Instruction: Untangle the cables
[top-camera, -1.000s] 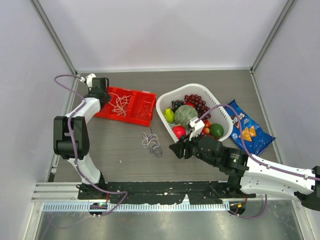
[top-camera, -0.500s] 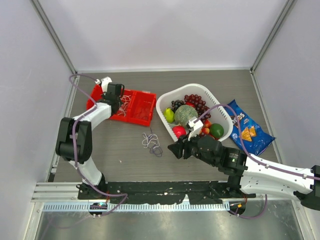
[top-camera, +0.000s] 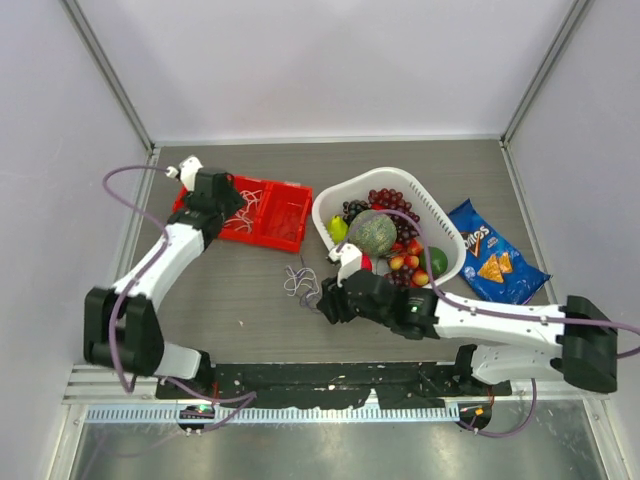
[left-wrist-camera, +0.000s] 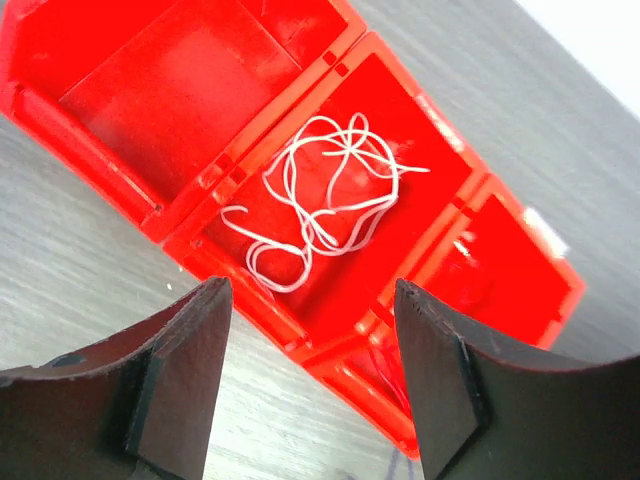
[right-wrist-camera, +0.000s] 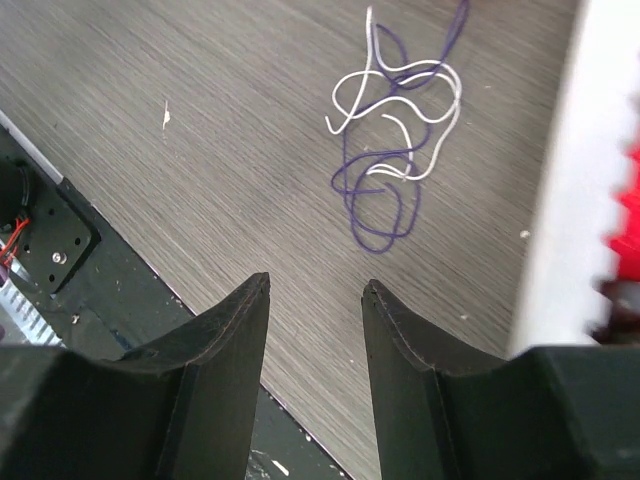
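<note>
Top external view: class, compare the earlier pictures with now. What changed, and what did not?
The right claw moved left, up to the purple-and-white cable tangle on the table, open and empty. The elbow of the left arm swung toward the near edge; the left claw hangs open over the white cord in the red plastic tray. Tangle, tray and white fruit basket stayed put.

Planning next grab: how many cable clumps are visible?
2: a white coil in the middle compartment of the red tray; a purple-and-white tangle on the table. Others may be hidden.
</note>
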